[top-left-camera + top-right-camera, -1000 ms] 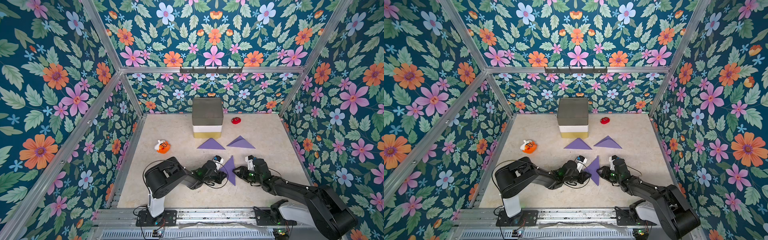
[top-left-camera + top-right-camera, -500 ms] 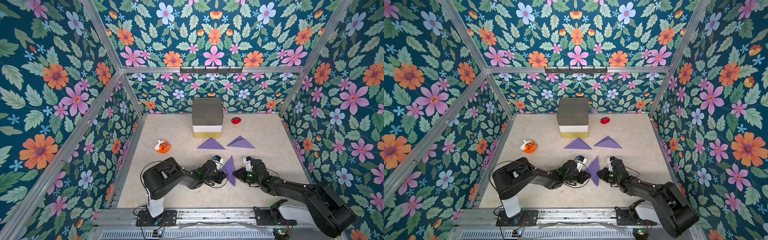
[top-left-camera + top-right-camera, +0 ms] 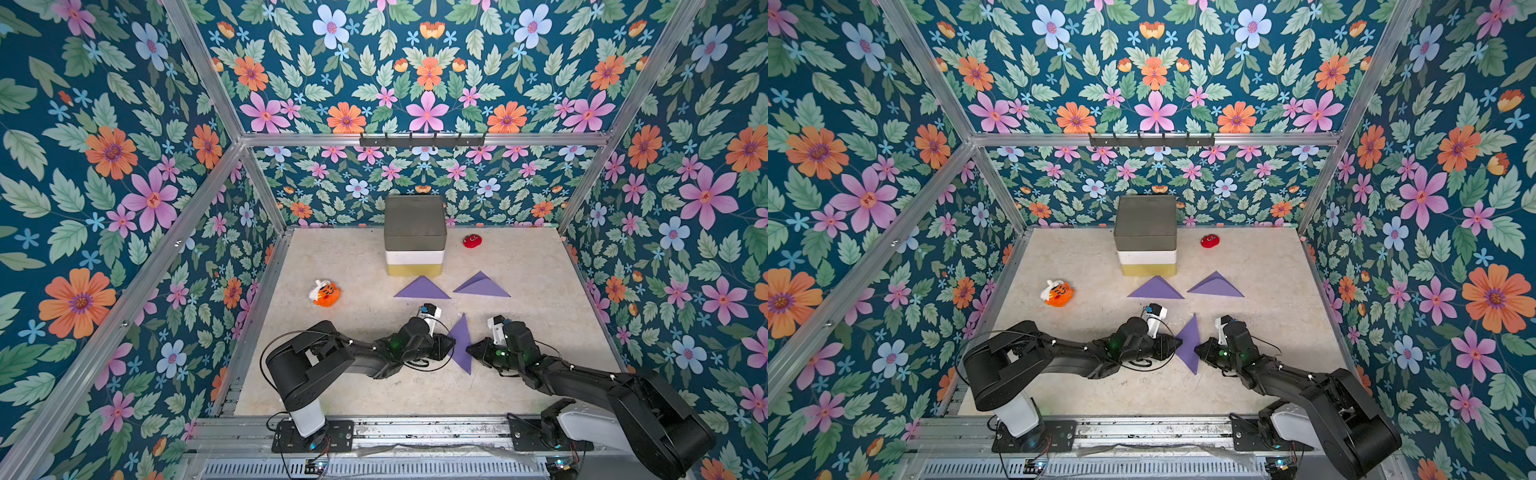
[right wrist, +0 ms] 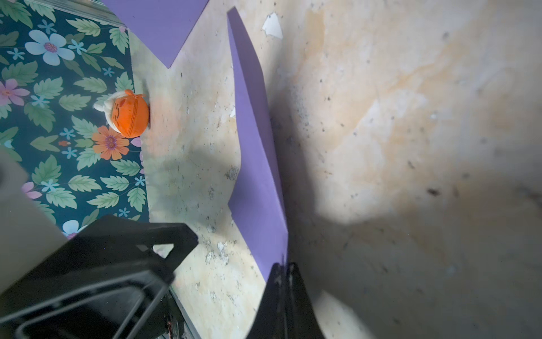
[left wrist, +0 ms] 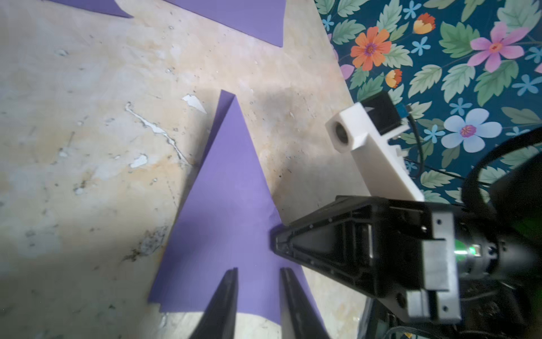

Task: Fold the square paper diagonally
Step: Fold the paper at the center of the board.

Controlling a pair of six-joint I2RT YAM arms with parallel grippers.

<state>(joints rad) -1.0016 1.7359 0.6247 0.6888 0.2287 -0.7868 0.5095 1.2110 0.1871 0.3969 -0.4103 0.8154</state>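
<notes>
Only wrist views tell: left gripper (image 5: 258, 271) slightly parted over folded paper (image 5: 223, 190), right gripper (image 4: 284, 268) pinching its edge.

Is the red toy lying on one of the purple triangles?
No, the red toy sits on bare table, apart from the nearest purple triangle.
</notes>
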